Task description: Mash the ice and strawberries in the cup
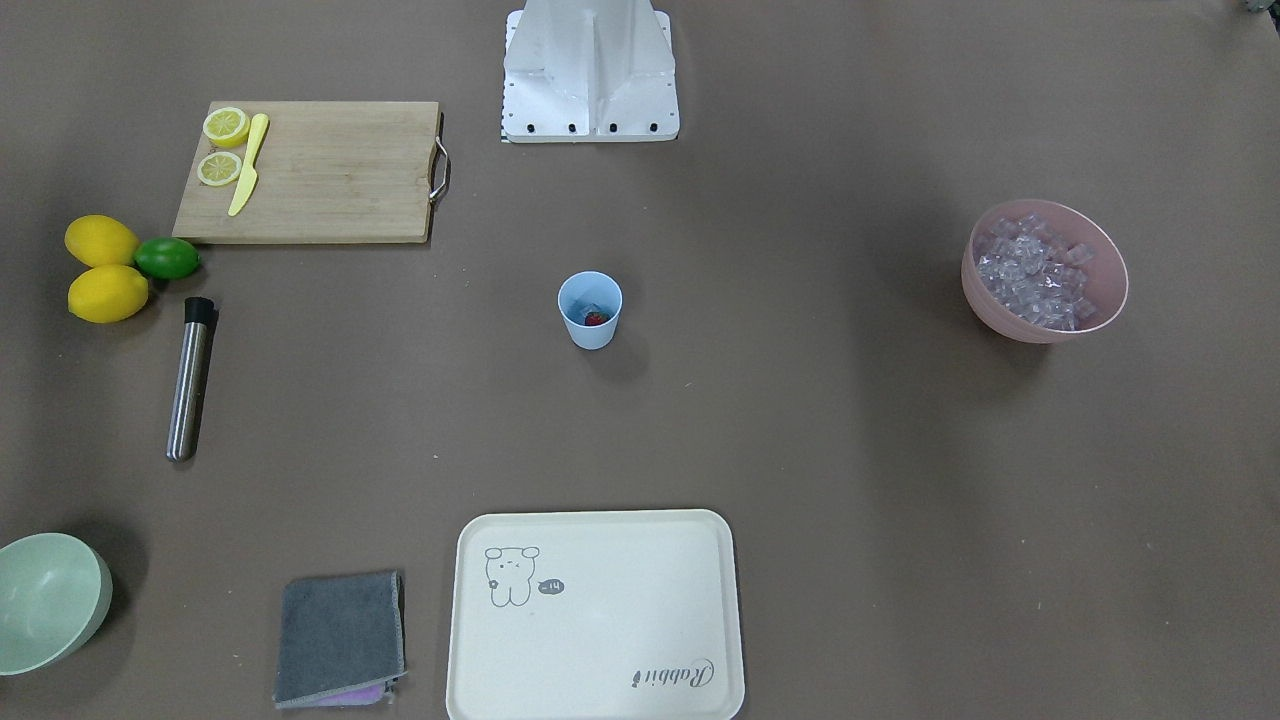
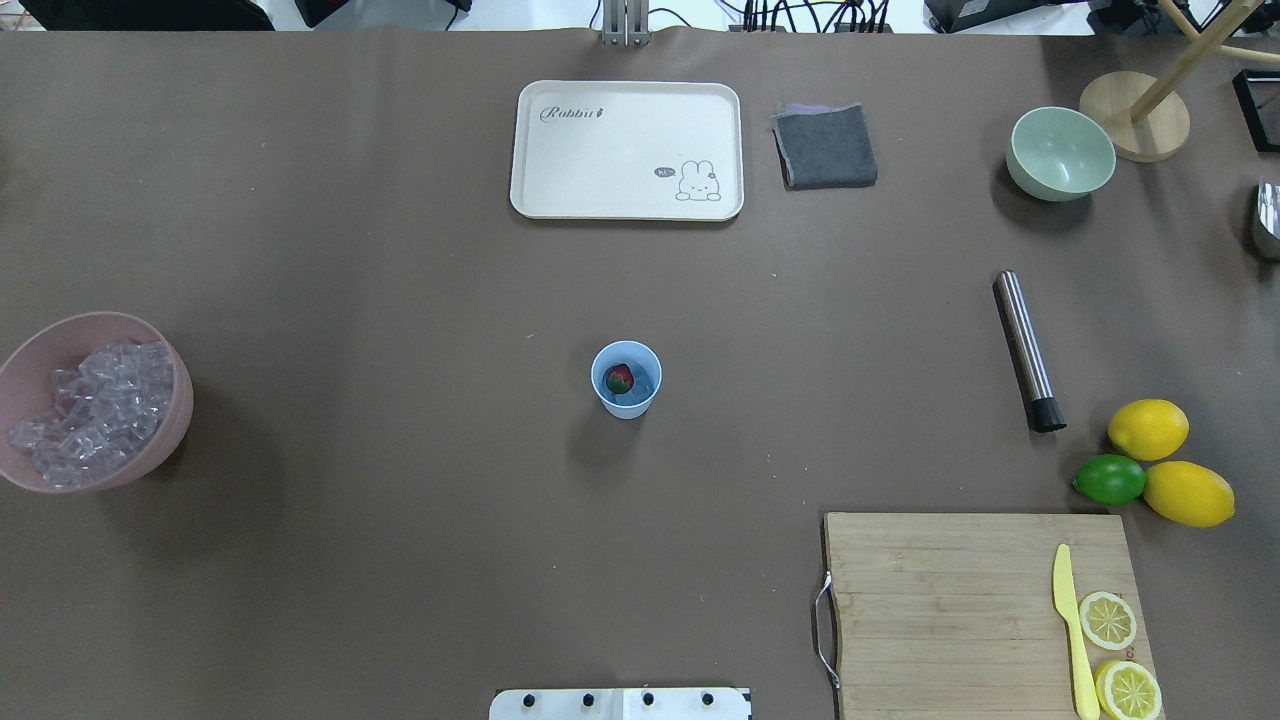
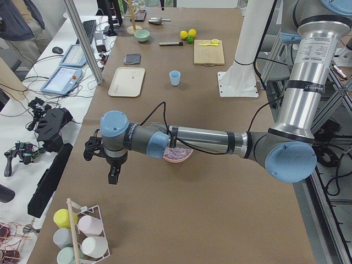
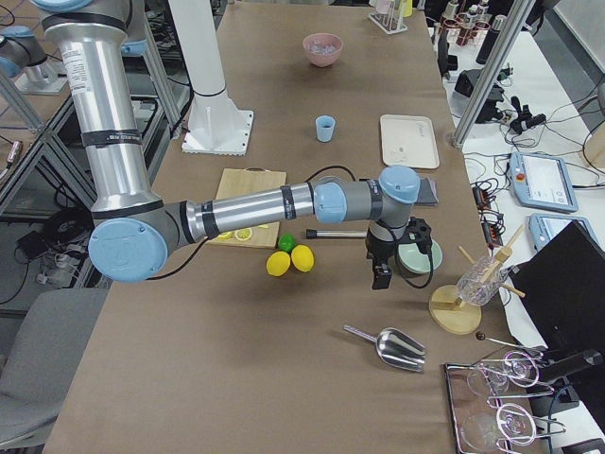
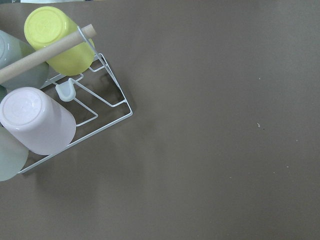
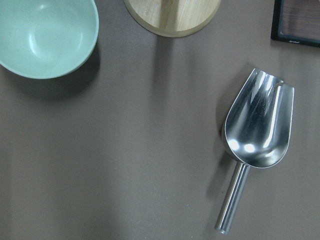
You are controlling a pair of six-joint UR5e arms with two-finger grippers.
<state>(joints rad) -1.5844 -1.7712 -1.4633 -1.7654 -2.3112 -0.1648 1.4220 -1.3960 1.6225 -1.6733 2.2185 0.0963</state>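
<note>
The light-blue cup (image 1: 590,310) (image 2: 626,379) stands upright in the middle of the table. A red strawberry (image 2: 619,378) (image 1: 596,319) lies in its bottom, with something pale and clear beside it. A heap of ice (image 1: 1035,270) (image 2: 95,410) fills the pink bowl (image 1: 1100,310). My left gripper (image 3: 113,176) hangs over the table's end beyond the pink bowl, far from the cup. My right gripper (image 4: 381,277) hangs at the opposite end by the green bowl (image 4: 416,257). Only the side views show either gripper, so I cannot tell whether they are open or shut.
A steel rod (image 2: 1028,350) lies near two lemons and a lime (image 2: 1108,479). A cutting board (image 2: 950,620) carries lemon halves and a yellow knife. A cream tray (image 2: 560,190), a grey cloth (image 2: 825,146), a metal scoop (image 6: 257,127) and a cup rack (image 5: 107,95) lie around.
</note>
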